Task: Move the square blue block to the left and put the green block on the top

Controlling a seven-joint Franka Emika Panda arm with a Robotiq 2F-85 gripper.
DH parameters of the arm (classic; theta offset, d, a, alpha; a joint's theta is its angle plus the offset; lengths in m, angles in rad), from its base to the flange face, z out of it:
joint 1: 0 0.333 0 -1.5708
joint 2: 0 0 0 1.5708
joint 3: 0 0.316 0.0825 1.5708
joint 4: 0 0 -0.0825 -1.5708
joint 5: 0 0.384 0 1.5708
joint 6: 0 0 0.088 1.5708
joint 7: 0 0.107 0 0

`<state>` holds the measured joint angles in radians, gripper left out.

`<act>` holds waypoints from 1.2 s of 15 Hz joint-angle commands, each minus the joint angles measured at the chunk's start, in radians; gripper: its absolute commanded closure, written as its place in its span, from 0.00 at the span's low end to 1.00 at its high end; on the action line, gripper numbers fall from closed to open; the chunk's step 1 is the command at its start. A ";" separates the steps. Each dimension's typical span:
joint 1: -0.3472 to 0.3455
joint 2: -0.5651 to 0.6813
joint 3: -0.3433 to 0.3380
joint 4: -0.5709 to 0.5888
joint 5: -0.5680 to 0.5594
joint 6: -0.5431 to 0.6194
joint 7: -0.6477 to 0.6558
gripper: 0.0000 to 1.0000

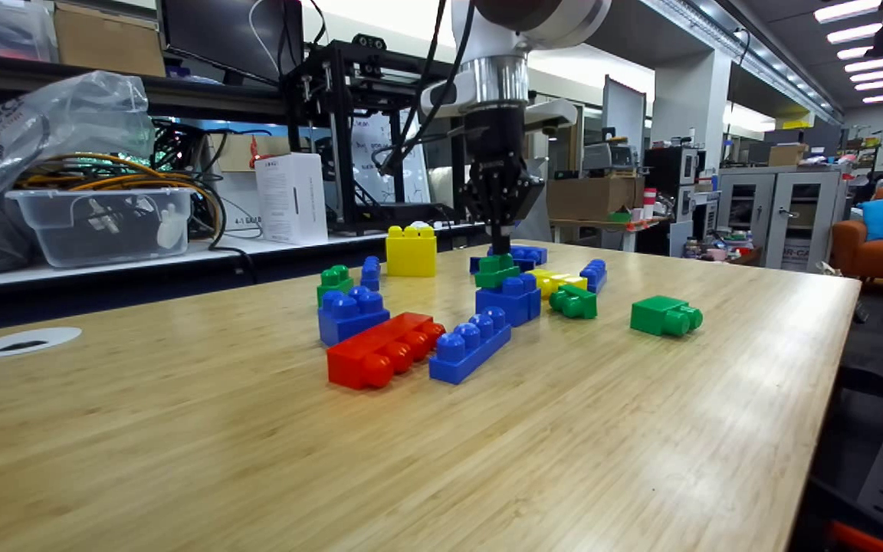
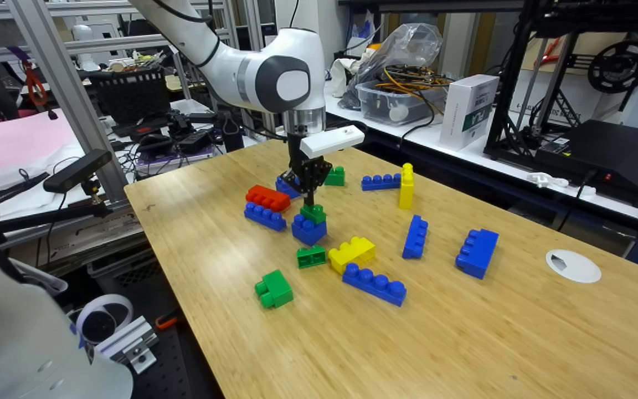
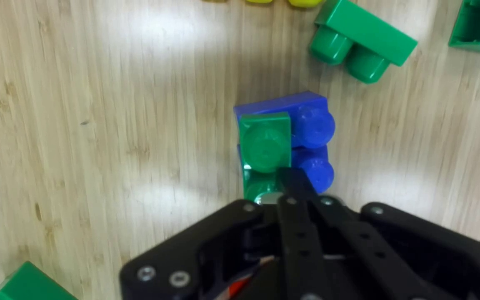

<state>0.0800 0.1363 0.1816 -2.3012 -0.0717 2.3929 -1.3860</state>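
Observation:
The square blue block rests studs-up on the table, and the green block sits on top of it. From above in the wrist view, the green block covers one half of the blue one, leaving two blue studs bare beside it. My gripper points straight down over the green block, its fingertips at the block's top; whether they press on it I cannot tell. In the wrist view the gripper has its fingers together with nothing between them, and it hides the near end of the stack.
Close to the stack lie a red brick and a long blue brick. A small green brick, a yellow brick and a brighter green brick are on another side. Several more bricks, including an upright yellow one, are scattered around.

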 commanded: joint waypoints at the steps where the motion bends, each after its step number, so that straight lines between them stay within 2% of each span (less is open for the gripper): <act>1: 0.006 -0.010 -0.007 -0.014 -0.004 0.012 -0.002 1.00; 18: 0.014 -0.001 -0.006 0.006 -0.021 0.023 -0.003 1.00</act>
<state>0.0849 0.1348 0.1817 -2.2967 -0.0725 2.3994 -1.3863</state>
